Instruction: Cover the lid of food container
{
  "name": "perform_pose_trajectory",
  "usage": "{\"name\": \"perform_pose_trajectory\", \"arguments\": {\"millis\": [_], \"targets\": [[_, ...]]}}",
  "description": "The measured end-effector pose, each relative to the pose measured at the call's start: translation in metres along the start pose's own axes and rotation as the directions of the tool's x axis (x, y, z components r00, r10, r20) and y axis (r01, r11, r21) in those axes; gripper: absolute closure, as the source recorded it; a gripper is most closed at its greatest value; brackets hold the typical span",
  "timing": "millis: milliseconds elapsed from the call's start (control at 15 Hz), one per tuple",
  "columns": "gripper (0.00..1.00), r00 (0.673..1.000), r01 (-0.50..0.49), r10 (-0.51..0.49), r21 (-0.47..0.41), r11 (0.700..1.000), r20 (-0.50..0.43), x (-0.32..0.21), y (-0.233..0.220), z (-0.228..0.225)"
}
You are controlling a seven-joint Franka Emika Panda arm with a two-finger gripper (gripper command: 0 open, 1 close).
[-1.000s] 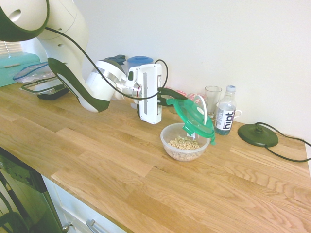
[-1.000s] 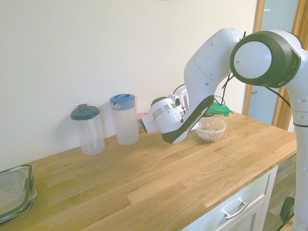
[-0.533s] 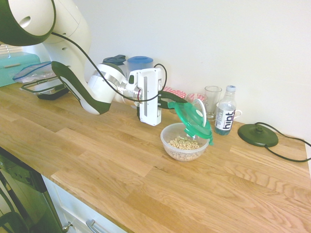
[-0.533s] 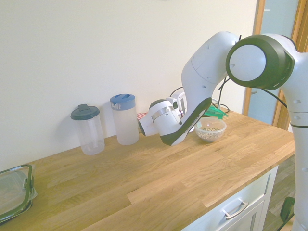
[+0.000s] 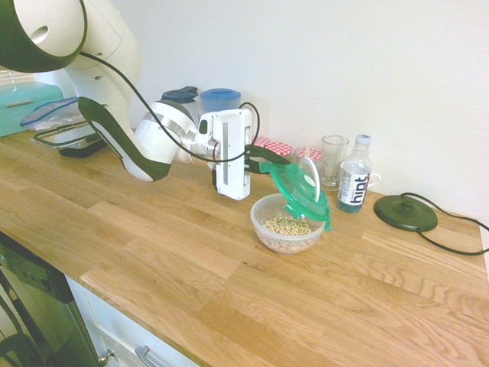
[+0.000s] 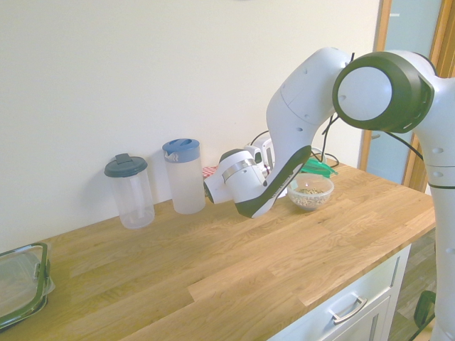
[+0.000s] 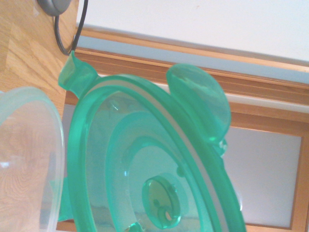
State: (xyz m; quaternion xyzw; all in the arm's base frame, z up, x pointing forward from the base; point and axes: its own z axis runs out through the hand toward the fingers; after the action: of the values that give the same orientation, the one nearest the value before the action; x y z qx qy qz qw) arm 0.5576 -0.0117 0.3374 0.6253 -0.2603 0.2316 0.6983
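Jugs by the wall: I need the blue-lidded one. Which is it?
The taller jug, nearer the arm; the shorter jug beside it has a dark grey lid.

Bright, washed-out daylight in both exterior views; white wall overexposed; soft faint shadows on table; slight wide-angle bend at edges; wrist view close, lid soft-focus, translucent green glowing against backlight.

Lid: round, translucent green, clip tabs, white ring mark; tilted steeply, lower edge over far rim of food container, at about 1 o'clock from its centre. Food container: small clear round bowl, upright on surface, uncovered, beige cereal pieces inside.
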Motion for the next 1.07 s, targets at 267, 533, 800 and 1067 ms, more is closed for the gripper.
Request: {"name": "perform_pose_trajectory", "arguments": {"millis": [267, 533, 800, 1067], "targets": [[1.0, 1.0, 0.0, 0.0, -0.009, 1.0, 0.004, 0.0, 0.0, 0.003], [1.0, 1.0, 0.004, -0.003, -0.019, 1.0, 0.016, -0.002, 0.002, 0.002], [1.0, 0.999, 0.009, -0.008, -0.039, 0.999, 0.031, -0.008, 0.005, 0.0], [0.0, 0.999, 0.008, -0.007, -0.039, 0.999, 0.039, -0.017, 0.005, -0.003]]}}
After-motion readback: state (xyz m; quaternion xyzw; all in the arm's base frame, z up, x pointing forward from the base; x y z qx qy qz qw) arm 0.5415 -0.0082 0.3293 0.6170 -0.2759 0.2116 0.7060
